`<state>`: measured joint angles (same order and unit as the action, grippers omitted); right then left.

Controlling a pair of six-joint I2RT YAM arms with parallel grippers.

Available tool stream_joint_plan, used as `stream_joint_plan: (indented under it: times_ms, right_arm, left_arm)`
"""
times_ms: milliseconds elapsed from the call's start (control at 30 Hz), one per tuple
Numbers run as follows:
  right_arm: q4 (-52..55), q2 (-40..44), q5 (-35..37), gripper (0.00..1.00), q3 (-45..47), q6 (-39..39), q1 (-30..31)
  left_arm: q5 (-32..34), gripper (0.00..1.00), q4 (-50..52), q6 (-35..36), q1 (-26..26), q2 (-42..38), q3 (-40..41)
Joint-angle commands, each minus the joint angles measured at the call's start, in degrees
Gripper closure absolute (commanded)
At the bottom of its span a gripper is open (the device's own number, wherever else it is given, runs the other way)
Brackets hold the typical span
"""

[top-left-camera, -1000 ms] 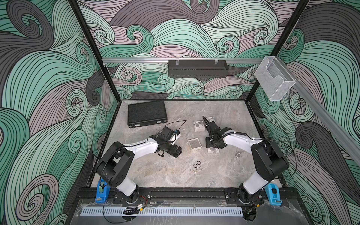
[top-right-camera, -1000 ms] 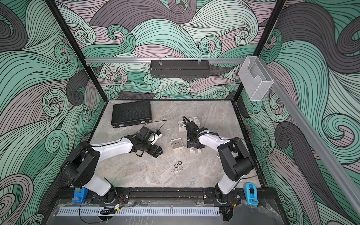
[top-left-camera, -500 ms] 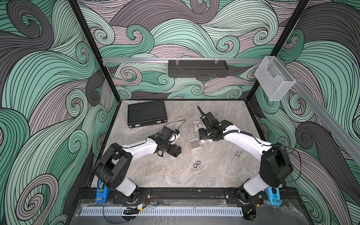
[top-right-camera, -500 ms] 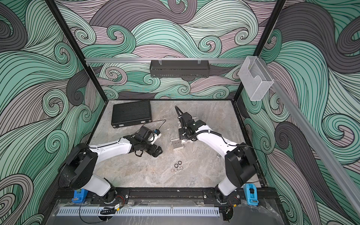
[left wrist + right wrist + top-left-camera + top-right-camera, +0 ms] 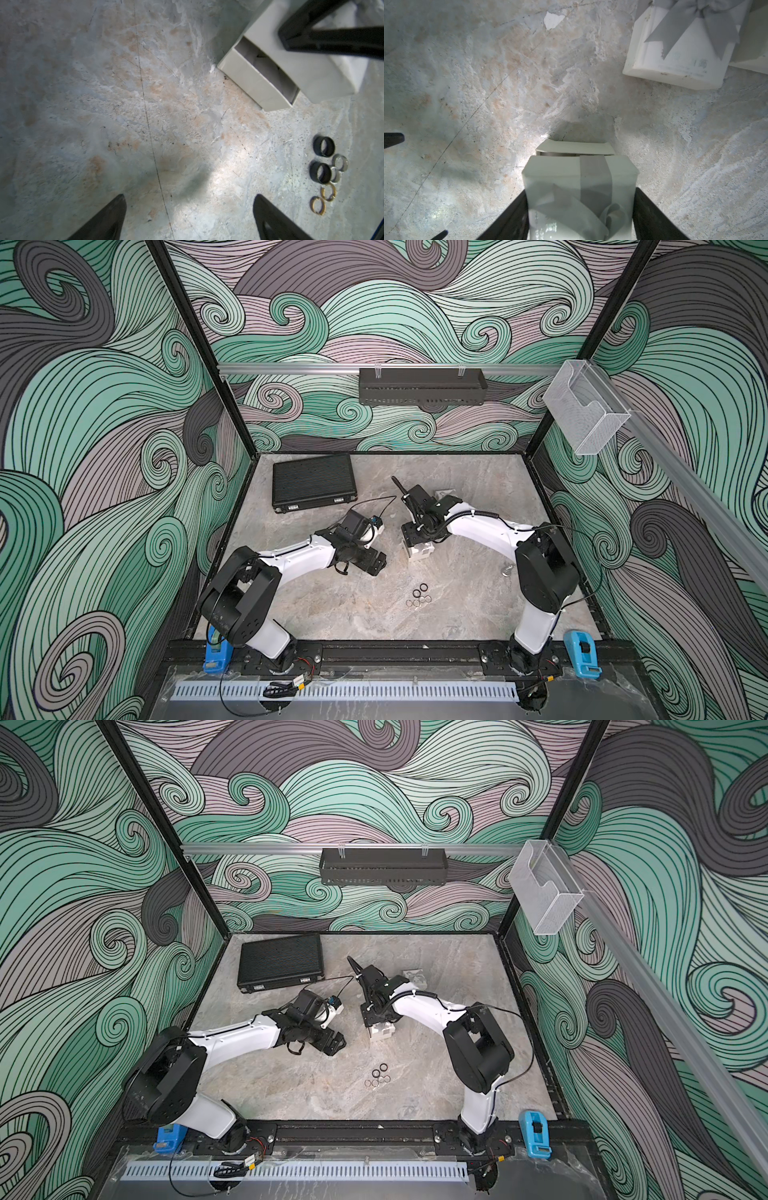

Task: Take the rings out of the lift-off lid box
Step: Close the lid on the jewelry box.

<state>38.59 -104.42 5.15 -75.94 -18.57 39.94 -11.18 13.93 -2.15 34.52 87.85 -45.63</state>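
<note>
Right wrist view: your right pincer (image 5: 580, 190) grips the ribboned lid (image 5: 571, 172) by two opposite sides above the open base (image 5: 574, 148), whose far rim shows past the lid's edge. In the left wrist view the lid (image 5: 301, 68) is tilted and offset, covering only part of the base (image 5: 255, 83). The left pincer (image 5: 189, 197) hangs wide and empty over bare tabletop (image 5: 104, 104). Six rings (image 5: 314, 171) lie out of the box in a tight cluster on the tabletop, near the base on the robot's side of it, as a top view shows (image 5: 419, 596).

The lid is the likely trouble. If you let go while it sits askew, it will probably slide off the rim and drop toward the rings. If you press it down off-square, the thin card wall may buckle, or the light base may skid. Either slip sends something at the cluster, and round hoops resting on their sides or edges will roll and scatter from a small knock.

Watch the left arm too: its pincer is close to the rings, and a careless sweep would spread them.

The lid hides most of the base's inside, so you cannot tell whether anything is left there. Closing now could shut it in.
</note>
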Motion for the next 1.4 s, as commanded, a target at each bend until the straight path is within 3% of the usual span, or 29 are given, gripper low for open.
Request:
stream_joint_plan:
  times_ms: [0,1167,1367]
  right_arm:
    - [1.48,-0.58,0.41,0.27,-1.30,0.15,0.40]
    - [1.07,-3.98,2.34,0.21,-2.72,-1.54,1.61]
    - [0.88,-1.56,2.13,0.12,-2.52,-1.25,1.54]
  left_arm:
    - [0.37,0.04,1.09,0.57,-0.68,-1.25,0.30]
    - [0.29,0.04,0.57,0.40,-0.77,-1.90,1.29]
    - [0.76,0.04,0.70,0.65,-0.83,-2.15,0.82]
